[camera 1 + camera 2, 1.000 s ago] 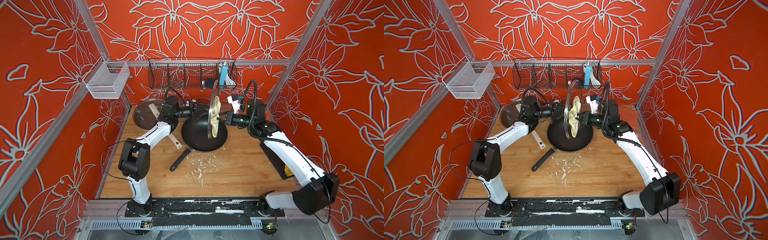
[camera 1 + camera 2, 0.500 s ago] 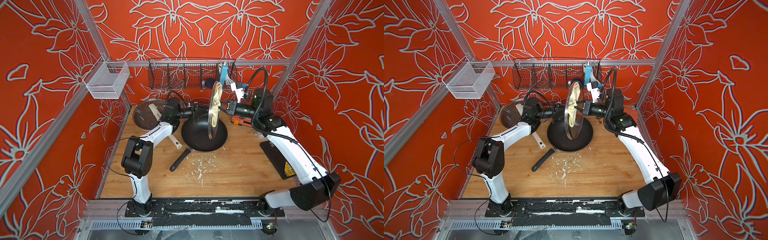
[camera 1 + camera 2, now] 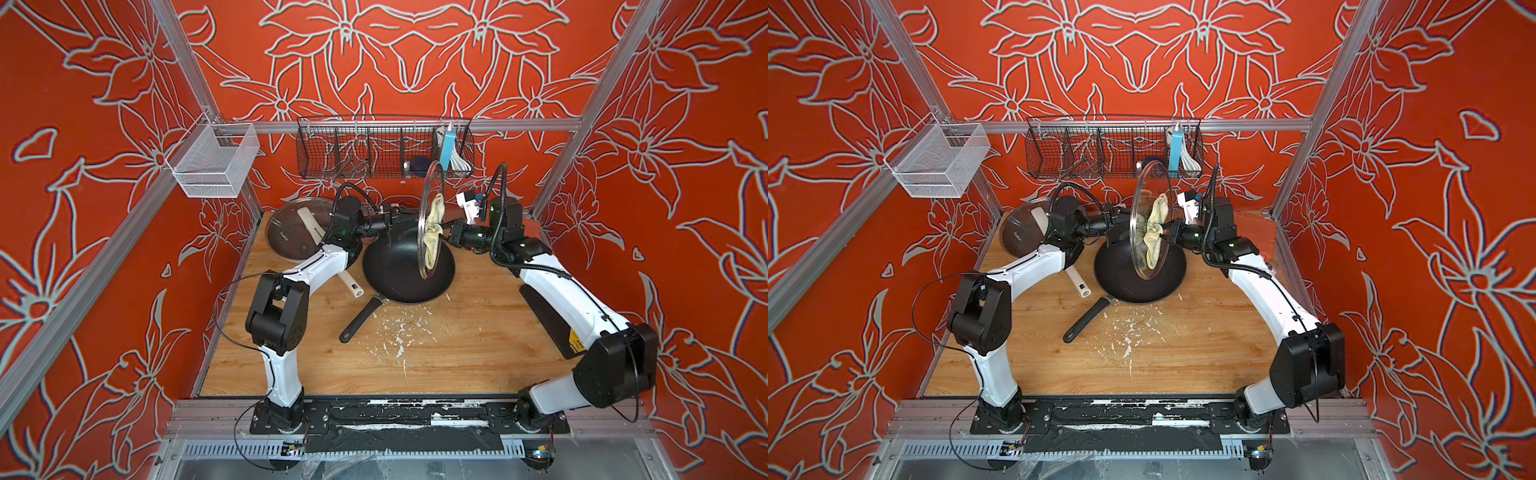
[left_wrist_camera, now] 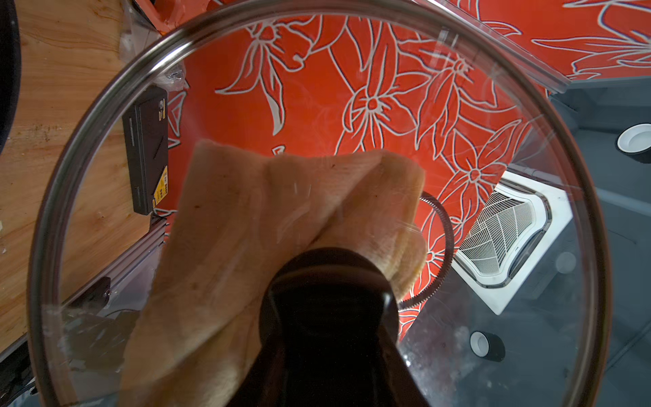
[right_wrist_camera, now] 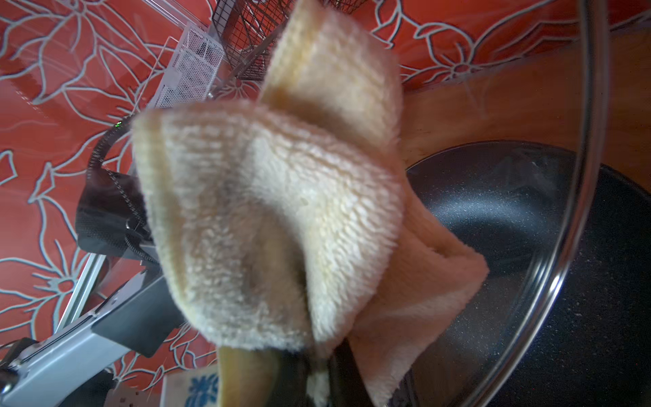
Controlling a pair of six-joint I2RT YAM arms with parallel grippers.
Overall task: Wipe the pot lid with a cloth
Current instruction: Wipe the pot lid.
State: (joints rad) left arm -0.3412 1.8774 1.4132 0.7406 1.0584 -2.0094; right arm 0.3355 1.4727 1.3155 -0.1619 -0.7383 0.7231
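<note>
Mid-frame over a wood table [image 3: 457,353] within red floral walls [image 3: 374,62], left gripper [image 3: 409,216] clamps the knob [image 4: 327,299] of the upright lid [image 3: 1142,195], right gripper [image 3: 1170,232] pinches the cloth [image 3: 1154,245] against its glass; spare lid [image 3: 286,220] logo unreadable.

Light: bright, even, from above; faint shadows on the table [image 3: 457,357].
Glare: pale streaks across the glass lid [image 4: 352,105].
Focus: top views sharp; cloth [image 5: 267,211] soft up close.
Corners: colour fringing.
</note>
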